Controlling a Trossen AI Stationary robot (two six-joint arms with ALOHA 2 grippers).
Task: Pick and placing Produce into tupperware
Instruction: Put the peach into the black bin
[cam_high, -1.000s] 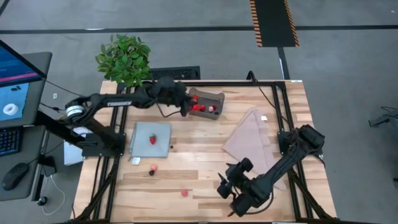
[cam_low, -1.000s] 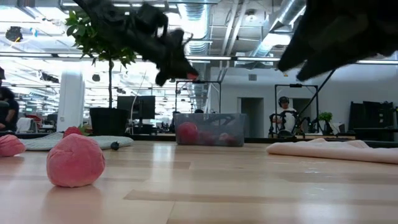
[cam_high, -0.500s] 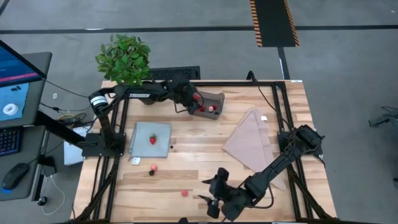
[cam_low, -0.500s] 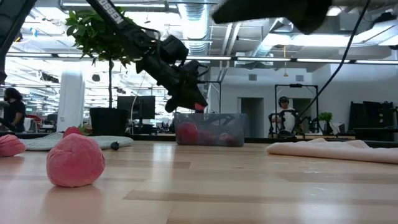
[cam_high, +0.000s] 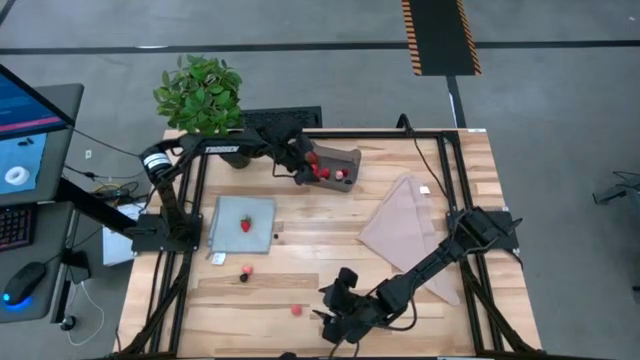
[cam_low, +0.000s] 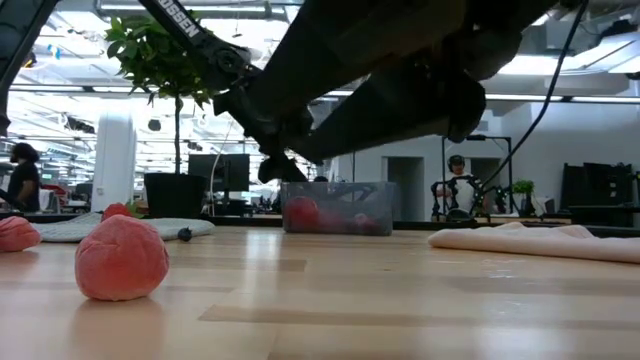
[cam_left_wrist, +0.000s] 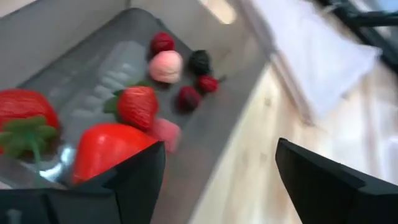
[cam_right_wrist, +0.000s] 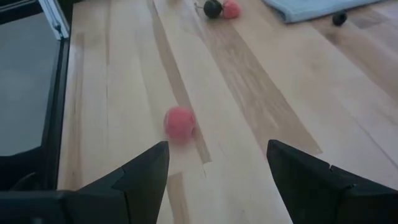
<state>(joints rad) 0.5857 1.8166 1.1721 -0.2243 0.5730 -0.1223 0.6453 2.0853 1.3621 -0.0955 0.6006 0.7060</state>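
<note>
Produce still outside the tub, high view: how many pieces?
5. A strawberry lies on the mat; a small dark piece lies just right of the mat; a pink piece and a dark piece sit together below the mat; another pink piece lies near the right end effector. Arms may hide more.

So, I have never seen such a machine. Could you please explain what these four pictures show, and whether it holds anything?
It is a robot with two dark arms at a wooden table. One camera looks down from above, one looks level across the table top, and one sits on each wrist.

The left gripper hangs over a small grey tub that already holds strawberries and small berries; its jaws are open and empty.

The right gripper is near the front edge, jaws open and empty, facing a loose pink berry.

Also on the table: a pale blue mat with a strawberry on it, three more small berries, a beige cloth and a potted plant.
</note>
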